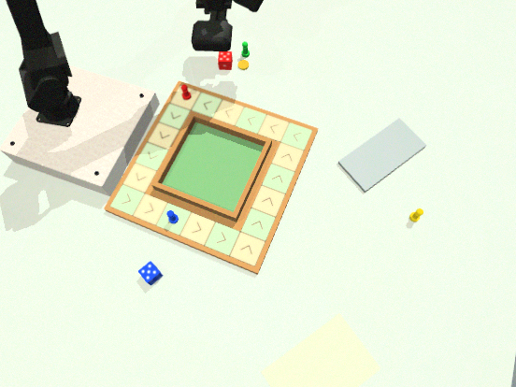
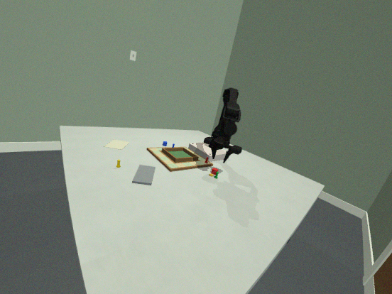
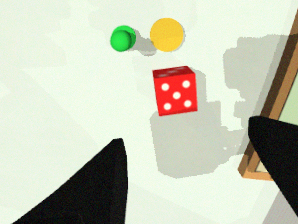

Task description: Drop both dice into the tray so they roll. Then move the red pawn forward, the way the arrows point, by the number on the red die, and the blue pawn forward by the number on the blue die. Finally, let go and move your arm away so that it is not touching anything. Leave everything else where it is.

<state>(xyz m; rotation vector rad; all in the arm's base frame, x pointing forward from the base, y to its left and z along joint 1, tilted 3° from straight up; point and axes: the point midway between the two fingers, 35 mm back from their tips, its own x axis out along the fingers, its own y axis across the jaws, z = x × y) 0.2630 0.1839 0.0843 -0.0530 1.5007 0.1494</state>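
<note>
My gripper (image 2: 219, 160) (image 3: 186, 136) is open and empty, above the table near the red die (image 1: 225, 61) (image 2: 214, 171) (image 3: 176, 94). That die lies beyond the board's corner, five on top. The blue die (image 1: 150, 273) (image 2: 165, 143) lies on the table across the board, five on top. The tray (image 1: 195, 203) (image 2: 186, 160) is empty, in the middle of the board (image 1: 266, 201) (image 2: 181, 165). The red pawn (image 1: 186, 93) (image 2: 207, 160) stands on a corner square. The blue pawn (image 1: 172, 217) (image 2: 173, 145) stands on the third square of the side nearest the blue die, counting its left corner.
A green pawn (image 1: 245, 50) (image 3: 123, 39) and a yellow disc (image 1: 243, 64) (image 3: 167, 35) are close beside the red die. A grey slab (image 1: 382, 154) (image 2: 144, 175), a yellow pawn (image 1: 416, 215) (image 2: 118, 163) and a pale yellow patch (image 1: 322, 355) (image 2: 117, 144) are farther off.
</note>
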